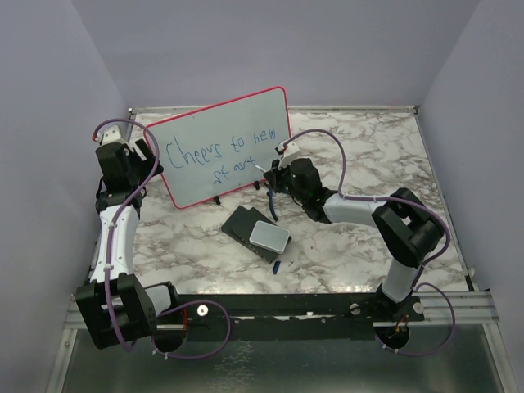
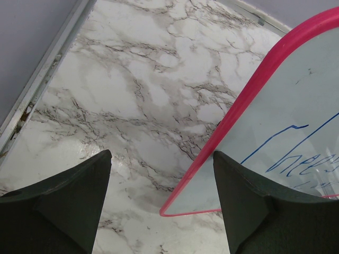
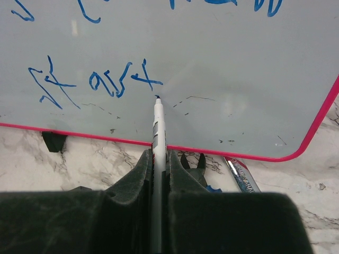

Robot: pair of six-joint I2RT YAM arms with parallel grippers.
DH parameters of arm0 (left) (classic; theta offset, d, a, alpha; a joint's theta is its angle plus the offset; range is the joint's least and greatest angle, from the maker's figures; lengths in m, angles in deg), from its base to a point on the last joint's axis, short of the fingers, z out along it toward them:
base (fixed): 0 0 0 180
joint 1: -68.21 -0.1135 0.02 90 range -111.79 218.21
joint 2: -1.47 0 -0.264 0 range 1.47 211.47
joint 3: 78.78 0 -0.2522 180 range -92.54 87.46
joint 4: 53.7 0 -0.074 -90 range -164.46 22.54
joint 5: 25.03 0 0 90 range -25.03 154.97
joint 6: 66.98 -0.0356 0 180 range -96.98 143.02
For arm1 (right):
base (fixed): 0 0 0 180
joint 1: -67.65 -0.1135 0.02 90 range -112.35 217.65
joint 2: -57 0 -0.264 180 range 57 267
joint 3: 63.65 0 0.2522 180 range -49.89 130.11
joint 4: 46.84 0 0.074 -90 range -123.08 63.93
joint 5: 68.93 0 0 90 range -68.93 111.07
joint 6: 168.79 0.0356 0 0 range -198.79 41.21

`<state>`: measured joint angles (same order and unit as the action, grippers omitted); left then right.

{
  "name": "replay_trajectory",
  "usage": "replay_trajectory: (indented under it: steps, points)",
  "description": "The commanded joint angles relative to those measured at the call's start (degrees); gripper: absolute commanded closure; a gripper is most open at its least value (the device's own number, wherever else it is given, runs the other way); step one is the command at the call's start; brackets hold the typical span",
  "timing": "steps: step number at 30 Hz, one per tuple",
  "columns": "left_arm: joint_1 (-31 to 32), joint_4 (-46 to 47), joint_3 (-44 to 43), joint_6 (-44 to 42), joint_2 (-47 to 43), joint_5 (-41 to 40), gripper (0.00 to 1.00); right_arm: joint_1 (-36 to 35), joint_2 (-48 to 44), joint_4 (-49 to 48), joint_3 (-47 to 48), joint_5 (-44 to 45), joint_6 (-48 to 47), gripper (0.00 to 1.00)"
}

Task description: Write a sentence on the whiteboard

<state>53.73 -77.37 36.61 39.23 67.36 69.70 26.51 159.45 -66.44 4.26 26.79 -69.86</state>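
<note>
The whiteboard (image 1: 213, 115) is pale grey-white with a red-pink frame, and the sentence (image 1: 221, 147) on it is thin blue. The desk (image 1: 344, 246) is white marble veined grey and brown. The marker (image 3: 158, 127) is white with a dark tip. At lower centre, a dark block (image 1: 242, 223) carries a grey-white pad (image 1: 268, 236). The cables (image 1: 327, 135) are purple and the walls (image 1: 246, 41) pale lilac.

The space is closed in on three sides by plain pale lilac walls (image 1: 270, 49) (the back one is met by the side ones at sharp corners). A table (image 1: 368, 147) is finished in white marble pattern veined with grey, and its far and side edges are trimmed with a silver metal strip (image 1: 352, 106). Soft, even light is cast from above. A dull grey sheet (image 1: 286, 360) is seen below the near edge.
</note>
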Motion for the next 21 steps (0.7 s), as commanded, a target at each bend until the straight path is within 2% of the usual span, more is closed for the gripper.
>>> replay_trajectory:
  steps: [1, 21]
  points:
    - [0.4, 0.9, 0.7, -0.7, -1.0, 0.9, 0.21, 0.1, -1.1, -0.5, -0.2, -0.7, -1.4, 0.99]
    - [0.4, 0.9, 0.6, -0.6, -0.9, 1.1, 0.21, 0.1, -2.8, -0.6, 1.1, -3.1, -2.2, 0.99]
